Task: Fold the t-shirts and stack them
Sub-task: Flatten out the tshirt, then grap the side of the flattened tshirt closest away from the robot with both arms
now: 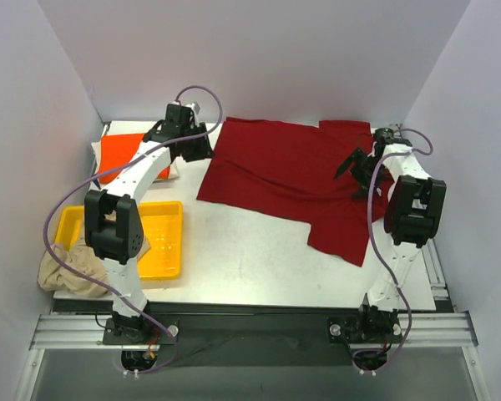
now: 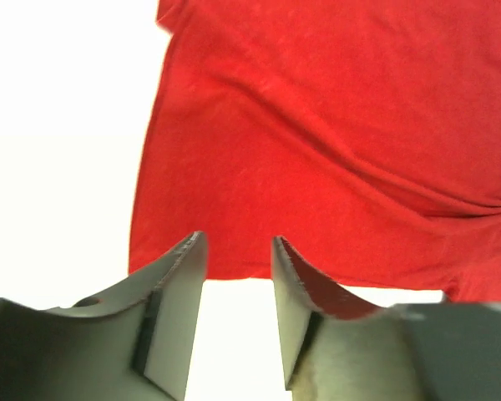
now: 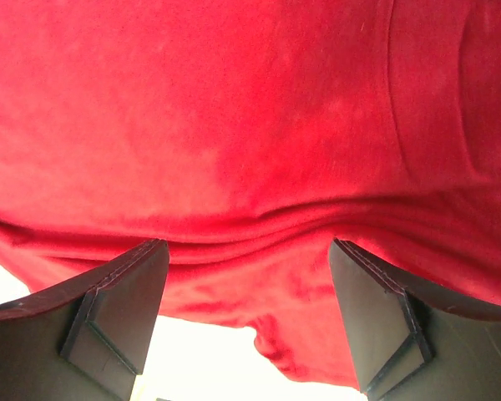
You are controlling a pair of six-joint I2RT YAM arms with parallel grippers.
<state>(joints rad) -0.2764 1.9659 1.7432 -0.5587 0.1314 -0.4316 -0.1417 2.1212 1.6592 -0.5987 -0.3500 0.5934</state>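
Currently: my left gripper point(image 2: 238, 242), right gripper point(image 3: 249, 251) hovering, fingers apart, at dark red t-shirt point(image 1: 284, 180) near table point(image 1: 250, 259) far edge; left risking missing hem.

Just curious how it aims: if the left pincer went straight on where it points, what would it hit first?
Most likely the dark red t-shirt: the left pincer points at its near edge, tips just over it in the wrist view. Depth is unclear, so it might touch the white table instead.
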